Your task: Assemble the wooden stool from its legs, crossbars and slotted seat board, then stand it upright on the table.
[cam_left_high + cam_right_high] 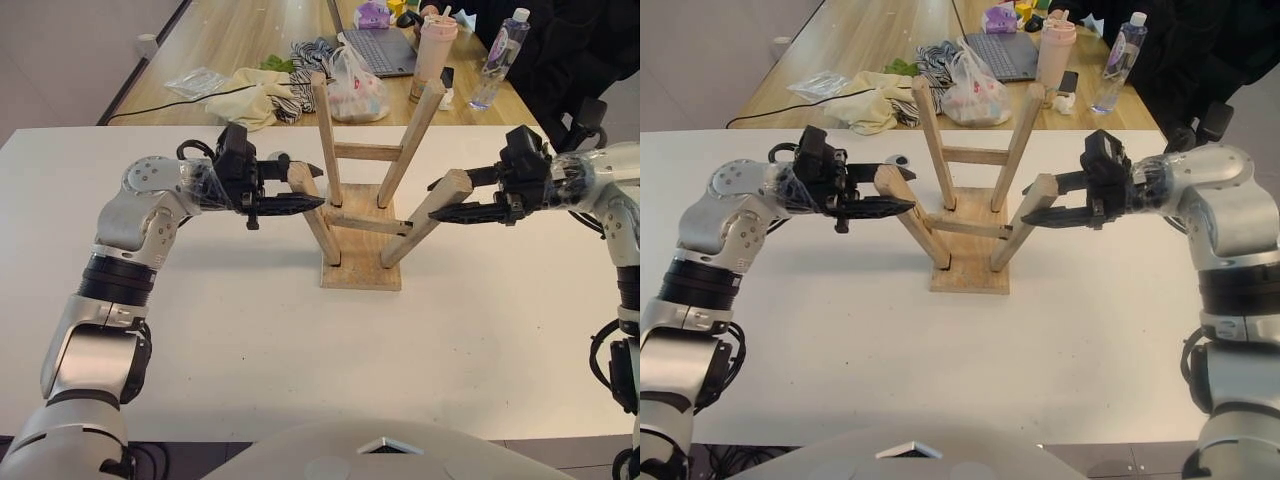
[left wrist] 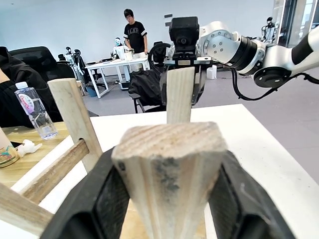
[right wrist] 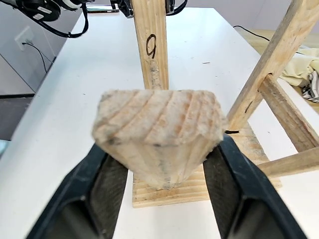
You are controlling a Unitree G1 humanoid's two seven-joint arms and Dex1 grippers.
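Clamping the raised end of the near-left leg (image 1: 322, 235), the left gripper (image 1: 295, 203) is shown with its black fingers (image 2: 99, 199) pressed against opposite sides of the wood. The right gripper (image 1: 450, 198) is closed in the same way on the raised end of the near-right leg (image 1: 412, 235). Both legs are slanted outward and are joined low down by a crossbar (image 1: 360, 220). The stool (image 1: 404, 160) is seen upside down: its seat board (image 1: 360, 275) lies flat on the white table (image 1: 300, 340), and the two far legs (image 1: 325, 130) stand up behind, linked by a second crossbar (image 1: 367, 152). Beyond the white table, a wooden table (image 1: 220, 40) is seen carrying a laptop (image 1: 378, 50), a water bottle (image 1: 497, 60) and a plastic bag (image 1: 358, 95).
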